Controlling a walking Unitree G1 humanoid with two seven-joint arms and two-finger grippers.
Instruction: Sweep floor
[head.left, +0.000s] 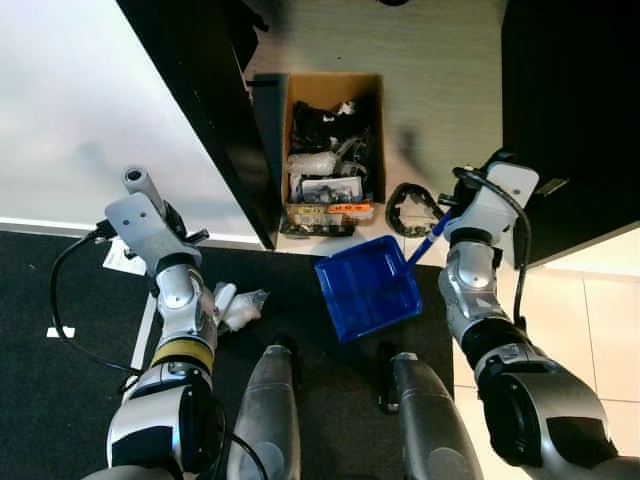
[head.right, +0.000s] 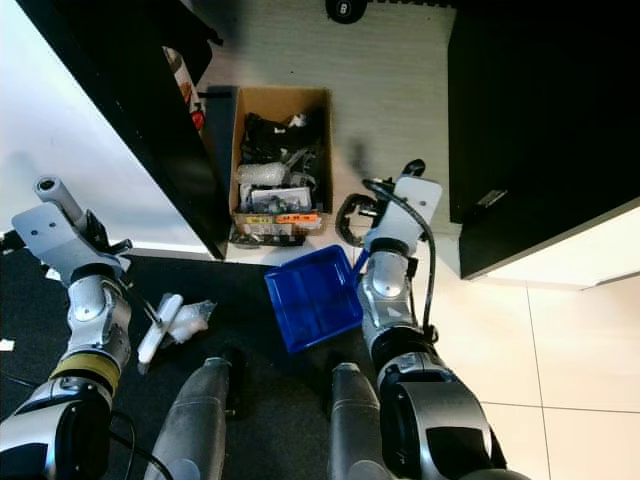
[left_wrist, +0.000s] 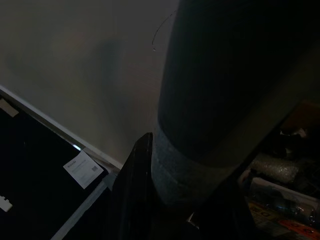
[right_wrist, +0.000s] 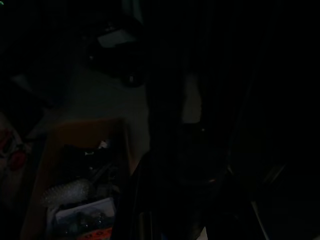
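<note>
The right tool (head.left: 452, 215) sits right of centre in the head views, holding the blue handle of the dustpan (head.left: 368, 286); I cannot tell how its fingers stand. The left tool (head.left: 150, 215), at the left edge, is hidden behind its wrist; its wrist view shows a dark finger (left_wrist: 132, 195) beside a thick dark cylinder (left_wrist: 220, 100), grip uncertain. The dustpan is a square blue tray, empty, lying at centre on the black mat (head.left: 60, 390). Above it a cardboard box (head.left: 332, 88) holds dark clutter and plastic wrap. Crumpled white trash (head.left: 238, 305) lies lower left.

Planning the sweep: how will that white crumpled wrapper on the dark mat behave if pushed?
The white crumpled wrapper looks like thin plastic, so it is probably light and floppy. It may skid or snag on the dark mat rather than slide cleanly toward the blue dustpan.
</note>
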